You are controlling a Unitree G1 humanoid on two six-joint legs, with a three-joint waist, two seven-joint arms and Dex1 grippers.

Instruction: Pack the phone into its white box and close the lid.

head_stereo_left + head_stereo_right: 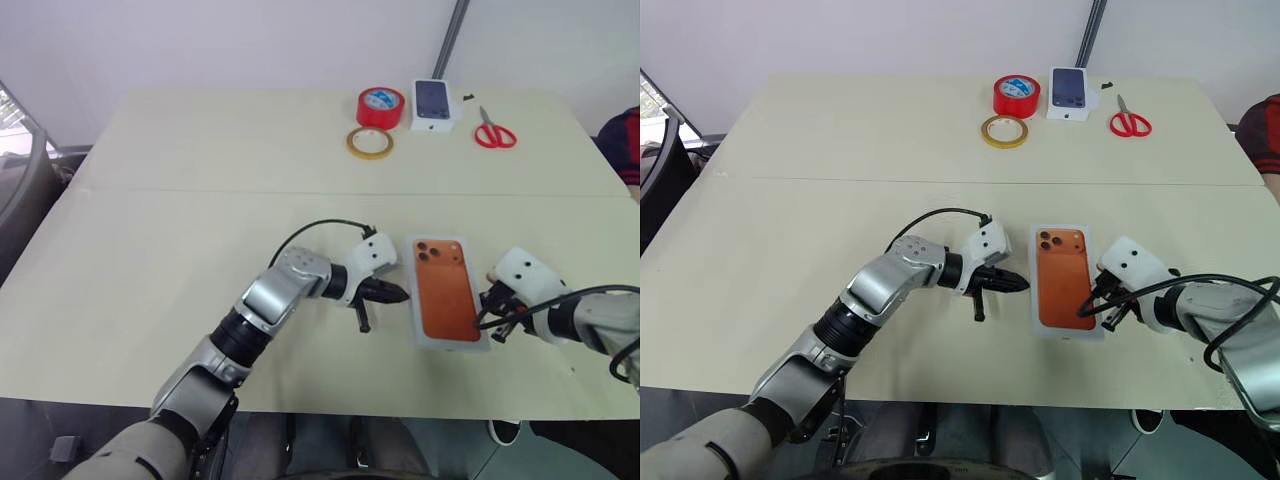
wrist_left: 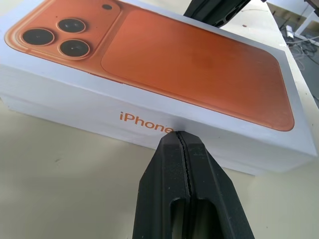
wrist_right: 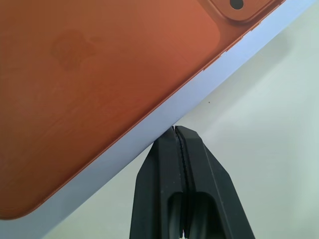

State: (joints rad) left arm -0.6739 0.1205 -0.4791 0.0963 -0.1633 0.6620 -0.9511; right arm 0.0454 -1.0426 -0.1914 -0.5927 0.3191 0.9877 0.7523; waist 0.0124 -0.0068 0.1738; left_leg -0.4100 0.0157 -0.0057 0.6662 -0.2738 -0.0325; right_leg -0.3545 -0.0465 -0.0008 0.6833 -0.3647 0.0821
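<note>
The white box point(image 1: 447, 342) lies closed on the table in front of me. Its lid point(image 2: 75, 94) is seated on it and carries an orange phone picture on top and orange lettering on its long side. The phone itself is hidden. My left gripper point(image 1: 400, 294) is shut, its tip point(image 2: 178, 134) touching the lid's left long side at the lettering. My right gripper point(image 1: 1095, 308) is also shut, with its tip point(image 3: 175, 129) against the lid's right edge near the middle. Neither gripper holds anything.
At the back of the table are a red tape roll point(image 1: 381, 106), a yellowish tape ring point(image 1: 369, 142), a small white box with a dark phone picture point(image 1: 434, 104) and red scissors point(image 1: 494, 132). A person's red sleeve point(image 1: 625, 140) shows at the far right edge.
</note>
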